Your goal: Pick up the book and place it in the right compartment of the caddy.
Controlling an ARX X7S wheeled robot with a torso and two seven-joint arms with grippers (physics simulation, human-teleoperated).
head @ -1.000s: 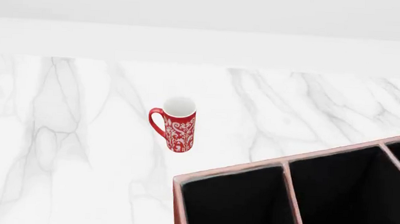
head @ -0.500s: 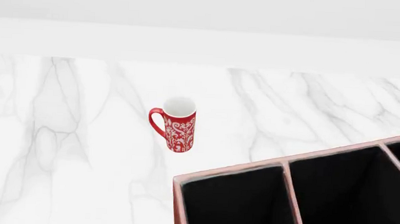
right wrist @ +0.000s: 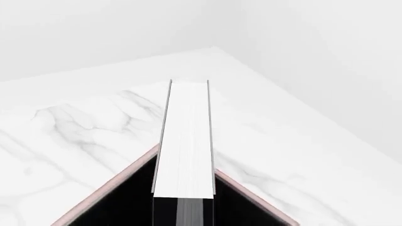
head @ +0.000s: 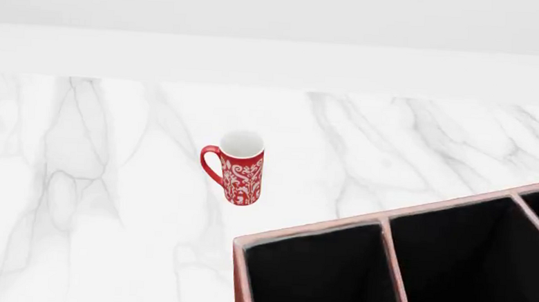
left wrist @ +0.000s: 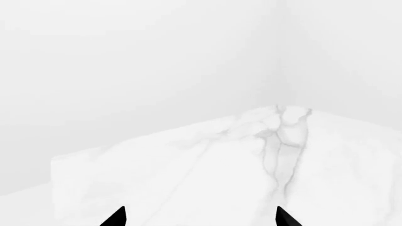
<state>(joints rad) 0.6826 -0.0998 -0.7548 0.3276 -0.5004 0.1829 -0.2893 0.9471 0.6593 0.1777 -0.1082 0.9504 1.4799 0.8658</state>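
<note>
Right end effector holding book (right wrist: pixel 183 141) over caddy (head: pixel 387 230) corner, left end effector (left wrist: pixel 199 217) wide

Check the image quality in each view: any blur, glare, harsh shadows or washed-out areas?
Head view: sharp, flat even light, faint shadow beside the red patterned ceramic mug; reddish-brown leather-like caddy interior renders near black. Left wrist view: very pale, the white veined marble counter almost merges with the wall. Right wrist view: crisp, the black hardcover book's white page edge is bright but not glaring.
</note>
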